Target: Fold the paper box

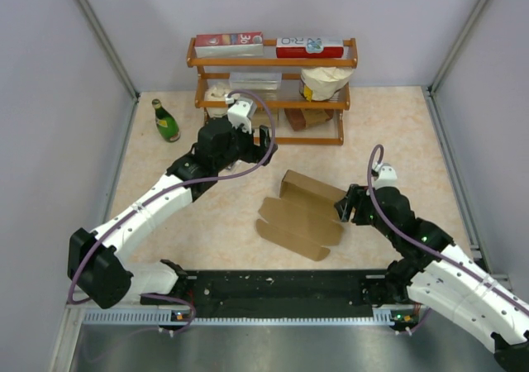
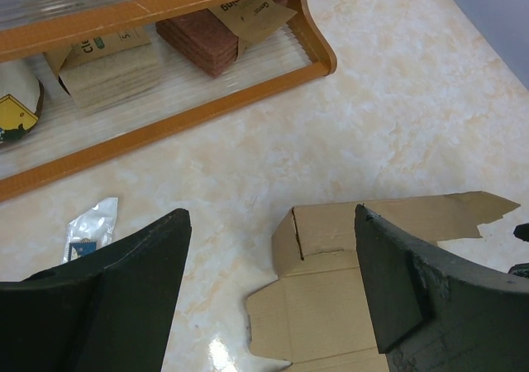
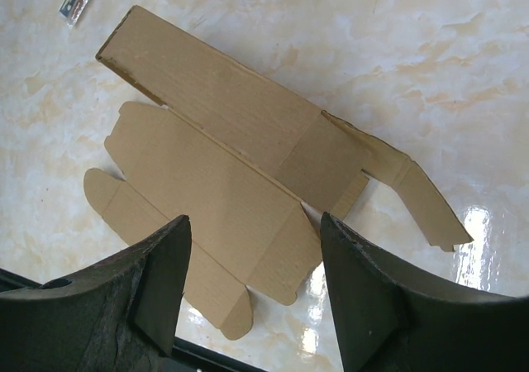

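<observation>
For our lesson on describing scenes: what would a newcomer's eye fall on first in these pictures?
The brown paper box lies mostly flat at the centre of the table, with one long panel partly raised. The left gripper and right gripper hover open by it, holding nothing. Behind stands an orange wooden rack with red-and-white cartons on top and a green bottle to its left.

Left red-and-white carton (image 1: 229, 44) atop rack (image 1: 273, 61) bore "30". Brown packet (image 2: 103, 64) on lower shelf showed partial "Cl". Remaining print was unreadable.
</observation>
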`<state>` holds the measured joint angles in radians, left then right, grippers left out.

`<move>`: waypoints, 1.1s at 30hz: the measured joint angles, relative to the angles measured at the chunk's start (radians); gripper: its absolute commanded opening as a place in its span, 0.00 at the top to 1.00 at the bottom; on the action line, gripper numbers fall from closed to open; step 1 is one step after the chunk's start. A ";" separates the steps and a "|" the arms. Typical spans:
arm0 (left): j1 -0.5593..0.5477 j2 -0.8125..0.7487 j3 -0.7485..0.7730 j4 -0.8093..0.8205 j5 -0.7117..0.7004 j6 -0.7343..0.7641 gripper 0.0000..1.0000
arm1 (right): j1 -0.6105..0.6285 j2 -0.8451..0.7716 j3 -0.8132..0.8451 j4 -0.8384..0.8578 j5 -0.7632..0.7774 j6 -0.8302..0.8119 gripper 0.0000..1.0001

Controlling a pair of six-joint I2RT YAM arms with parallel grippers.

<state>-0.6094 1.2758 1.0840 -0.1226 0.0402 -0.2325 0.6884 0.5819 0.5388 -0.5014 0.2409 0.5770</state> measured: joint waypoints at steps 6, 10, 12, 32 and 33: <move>0.000 0.000 -0.014 0.009 0.001 -0.001 0.16 | 0.000 -0.020 0.000 0.000 0.001 0.000 0.37; 0.000 -0.004 -0.021 0.008 0.000 0.000 0.16 | 0.000 -0.029 0.000 0.001 0.001 0.000 0.37; 0.000 -0.012 -0.026 0.009 0.000 0.000 0.16 | 0.000 -0.029 0.000 0.001 0.001 0.000 0.37; 0.000 -0.031 -0.031 0.001 -0.008 0.000 0.14 | 0.000 -0.023 0.000 -0.003 -0.036 0.001 0.37; 0.000 -0.034 -0.031 -0.002 -0.008 0.000 0.14 | 0.000 -0.023 0.000 -0.003 -0.040 0.001 0.37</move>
<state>-0.6094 1.2419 1.0527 -0.1246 0.0326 -0.2325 0.6880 0.5594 0.5385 -0.5045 0.2008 0.5781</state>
